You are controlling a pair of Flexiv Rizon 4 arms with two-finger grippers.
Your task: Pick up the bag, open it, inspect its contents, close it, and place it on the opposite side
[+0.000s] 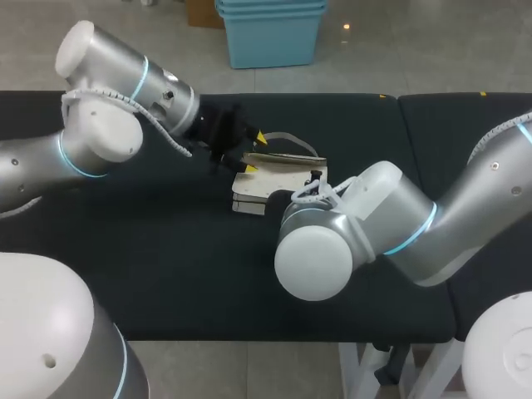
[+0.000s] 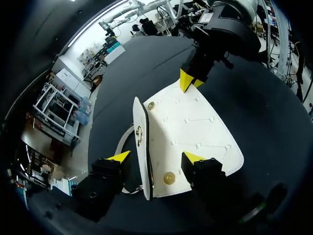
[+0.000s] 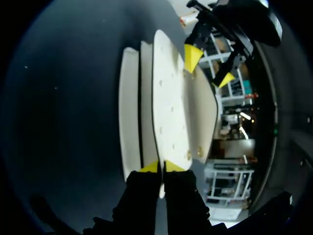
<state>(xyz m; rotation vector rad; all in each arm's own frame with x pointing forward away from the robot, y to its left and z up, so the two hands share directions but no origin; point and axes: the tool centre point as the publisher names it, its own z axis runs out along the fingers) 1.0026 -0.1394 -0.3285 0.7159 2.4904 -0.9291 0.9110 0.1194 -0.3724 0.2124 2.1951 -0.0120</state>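
Near the middle of the dark desk (image 1: 125, 249), a white bag (image 1: 278, 184), lying with its flap (image 2: 195, 132) partly open, standing up on edge. From the left wrist, a quilted white panel with one brass-coloured snap (image 2: 169, 177) close to the near edge and another farther along, and the bag's raised flap on edge beside it as a narrow white strip. Left fingers (image 2: 156, 157) spread wide, straddling the near end of the bag: one yellow tip outside the raised flap, by the strap (image 2: 122, 142), the other on its inner side, over the quilted panel (contact with either not clear from here), nothing gripped. Right fingers (image 3: 161, 167) almost together, pinched on the thin edge of the body's quilted panel at the opposite end, one tip on each face of it. From the right wrist, layered white panels running straight ahead from those tips, with the left arm's two yellow tips at the far end. From overhead, left arm in from the left with its tips just at the bag's left end; right arm in from the right, its bulky wrist covering the bag's right part and mostly hiding its own fingers.
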